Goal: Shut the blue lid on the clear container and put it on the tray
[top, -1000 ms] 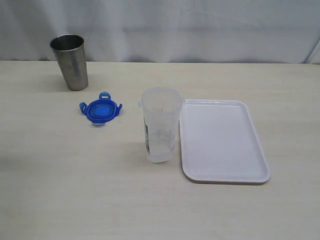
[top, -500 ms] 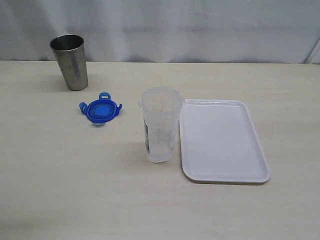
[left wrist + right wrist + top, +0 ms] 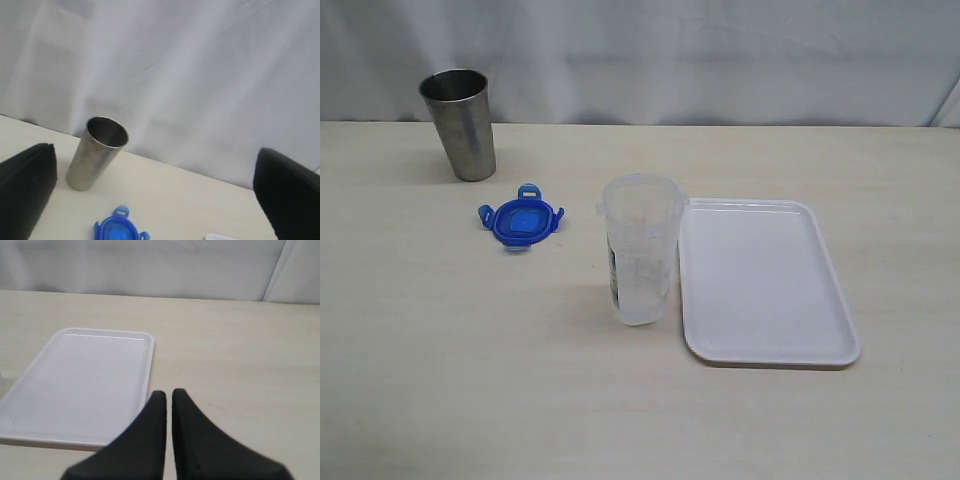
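Here, the clear container [image 3: 640,250] stands upright and open-topped on the pale table [image 3: 470,390], with the white tray [image 3: 770,361] just beside it. The blue lid [image 3: 521,221] lies flat on the container's other side, apart from it, and a steel cup [image 3: 461,123] stands farther off. The left gripper [image 3: 155,165] is spread wide and holds nothing; the right gripper [image 3: 168,395] is pressed together near the tray's edge.
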Robot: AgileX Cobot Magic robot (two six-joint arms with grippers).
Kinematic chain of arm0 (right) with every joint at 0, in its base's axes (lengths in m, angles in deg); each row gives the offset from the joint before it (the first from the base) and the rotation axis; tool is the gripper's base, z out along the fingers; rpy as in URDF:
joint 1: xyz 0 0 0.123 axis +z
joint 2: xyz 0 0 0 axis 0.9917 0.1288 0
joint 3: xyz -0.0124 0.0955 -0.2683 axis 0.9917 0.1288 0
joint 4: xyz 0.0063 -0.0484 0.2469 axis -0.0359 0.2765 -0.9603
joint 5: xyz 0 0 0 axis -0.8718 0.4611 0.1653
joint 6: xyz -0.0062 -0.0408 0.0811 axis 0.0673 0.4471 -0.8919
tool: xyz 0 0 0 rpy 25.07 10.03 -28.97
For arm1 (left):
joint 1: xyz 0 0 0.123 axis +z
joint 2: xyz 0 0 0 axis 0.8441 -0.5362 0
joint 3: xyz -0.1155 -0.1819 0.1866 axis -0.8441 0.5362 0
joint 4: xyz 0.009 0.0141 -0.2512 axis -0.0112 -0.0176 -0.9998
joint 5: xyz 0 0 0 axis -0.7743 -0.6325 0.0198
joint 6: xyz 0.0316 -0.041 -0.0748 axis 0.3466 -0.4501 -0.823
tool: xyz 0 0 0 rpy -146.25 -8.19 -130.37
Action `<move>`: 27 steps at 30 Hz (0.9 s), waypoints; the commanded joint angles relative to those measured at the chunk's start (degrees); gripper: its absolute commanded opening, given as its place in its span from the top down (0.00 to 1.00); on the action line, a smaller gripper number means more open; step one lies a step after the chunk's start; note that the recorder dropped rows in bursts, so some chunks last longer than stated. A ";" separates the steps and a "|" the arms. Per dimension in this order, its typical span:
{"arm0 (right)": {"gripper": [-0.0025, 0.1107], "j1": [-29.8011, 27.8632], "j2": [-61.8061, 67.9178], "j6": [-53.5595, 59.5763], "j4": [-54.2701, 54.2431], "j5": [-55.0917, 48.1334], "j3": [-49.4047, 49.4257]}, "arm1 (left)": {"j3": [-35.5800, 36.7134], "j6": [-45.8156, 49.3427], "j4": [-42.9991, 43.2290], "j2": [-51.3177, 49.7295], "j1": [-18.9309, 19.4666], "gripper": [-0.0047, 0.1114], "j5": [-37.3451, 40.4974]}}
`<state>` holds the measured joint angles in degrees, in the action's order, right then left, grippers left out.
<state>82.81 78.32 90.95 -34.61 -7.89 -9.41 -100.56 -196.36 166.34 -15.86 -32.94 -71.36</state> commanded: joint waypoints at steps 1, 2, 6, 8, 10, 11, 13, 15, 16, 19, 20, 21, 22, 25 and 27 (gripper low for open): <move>0.94 -0.24 -0.27 -0.05 -0.04 0.36 0.18 | -0.72 -0.71 4.35 -3.78 -0.05 0.08 0.95; 0.94 -0.24 -0.27 -0.05 -0.04 0.36 0.18 | -1.33 1.48 5.28 -3.82 0.09 0.08 3.96; 0.94 -0.24 -0.27 -0.05 -0.04 0.36 0.18 | -1.21 8.25 5.28 -1.19 0.10 0.08 20.99; 0.94 -0.24 -0.27 -0.05 -0.04 0.36 0.18 | -1.21 14.79 5.28 0.41 0.00 0.08 31.16; 0.94 -0.24 -0.27 -0.05 -0.04 0.36 0.18 | -1.31 23.39 5.28 0.85 0.00 0.08 39.68; 0.94 -0.24 -0.27 -0.05 -0.04 0.36 0.18 | -1.65 29.74 5.28 0.85 0.00 0.08 47.32; 0.94 -0.24 -0.27 -0.05 -0.04 0.36 0.18 | -1.65 34.49 5.28 0.28 0.00 0.08 58.55; 0.94 -0.24 -0.27 -0.05 -0.04 0.36 0.18 | -1.39 34.81 5.28 -1.39 0.00 0.08 72.21; 0.94 -0.24 -0.27 -0.05 -0.04 0.36 0.18 | -1.30 36.07 5.28 -2.53 0.00 0.08 75.29; 0.94 -0.24 -0.27 -0.05 -0.04 0.36 0.18 | -1.30 50.97 -0.72 -4.98 -2.40 0.08 75.13; 0.94 -0.24 -0.27 -0.05 -0.04 0.36 0.18 | -1.40 59.43 -6.62 -6.02 -3.66 0.08 75.15; 0.94 -0.24 -0.27 -0.05 -0.04 0.36 0.18 | -1.40 65.73 -12.75 -6.88 -4.67 0.08 75.76; 0.94 -0.24 -0.27 -0.05 -0.04 0.36 0.18 | -1.40 72.85 -19.19 -8.07 -5.95 0.08 76.94; 0.94 -0.24 -0.27 -0.05 -0.04 0.36 0.18 | -2.05 87.36 -34.92 -10.76 -8.99 0.08 80.00; 0.94 -0.24 -0.27 -0.05 -0.04 0.36 0.18 | -2.15 97.23 -45.33 -11.05 -11.36 0.08 78.87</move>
<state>82.81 78.32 90.95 -34.61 -7.89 -9.41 -102.01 -112.23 135.81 -26.29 -41.50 6.97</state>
